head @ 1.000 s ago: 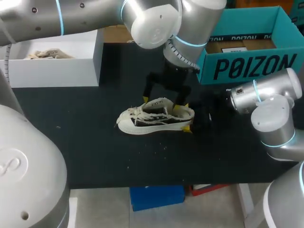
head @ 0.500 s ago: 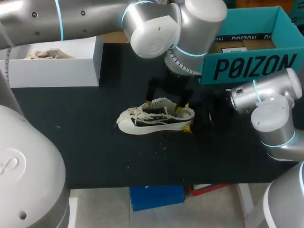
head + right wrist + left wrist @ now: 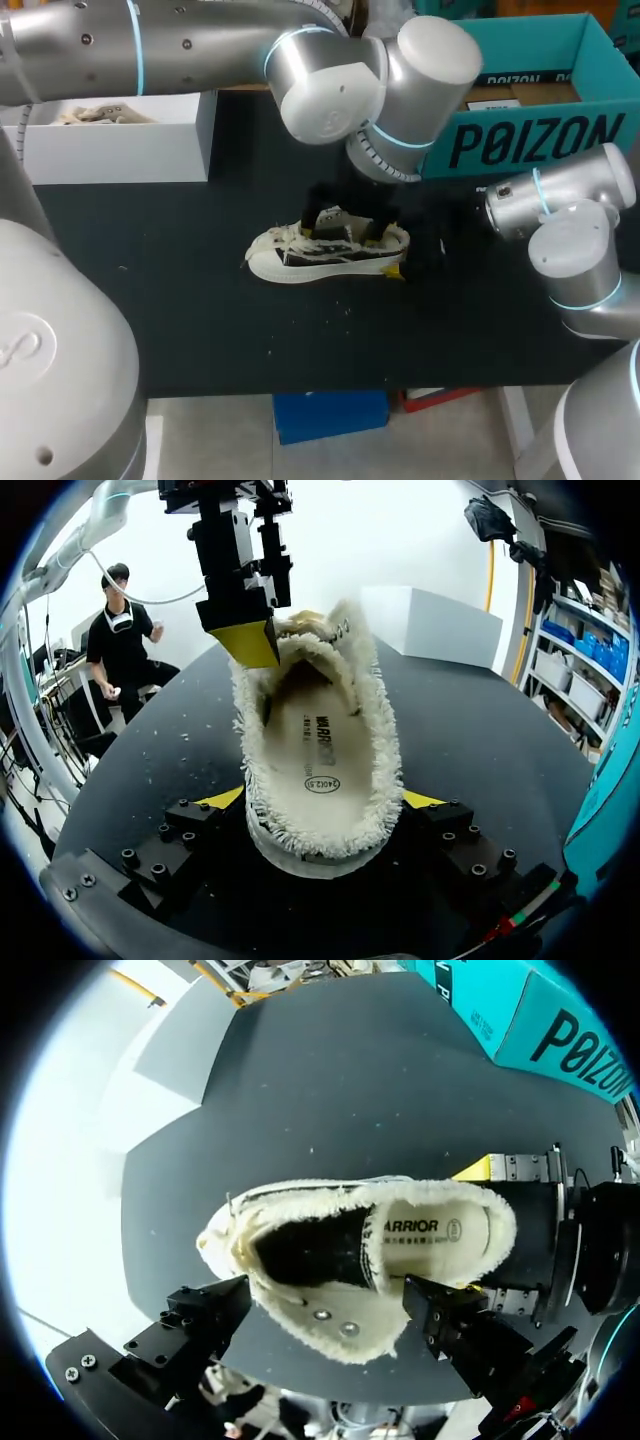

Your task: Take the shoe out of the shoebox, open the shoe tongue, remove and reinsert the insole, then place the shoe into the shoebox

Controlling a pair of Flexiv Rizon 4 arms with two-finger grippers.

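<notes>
The shoe [image 3: 325, 250] is already out of the white shoebox [image 3: 530, 130] and sat on the black table [image 3: 180, 300], a bit away from the box and not touching it. The heel is pinched from both sides by the right gripper [image 3: 322, 800], so it's pinned down. The left gripper [image 3: 335, 1335] is held right over the opening with fingers spread wide, nothing caught between them. The insole [image 3: 425, 1228] is seen lying flat inside, so the step in hand is probably insole removal. Next, an edge of it would need to be lifted and nipped cleanly, without the fluffy lining being grabbed instead, while the heel is kept clamped.
</notes>
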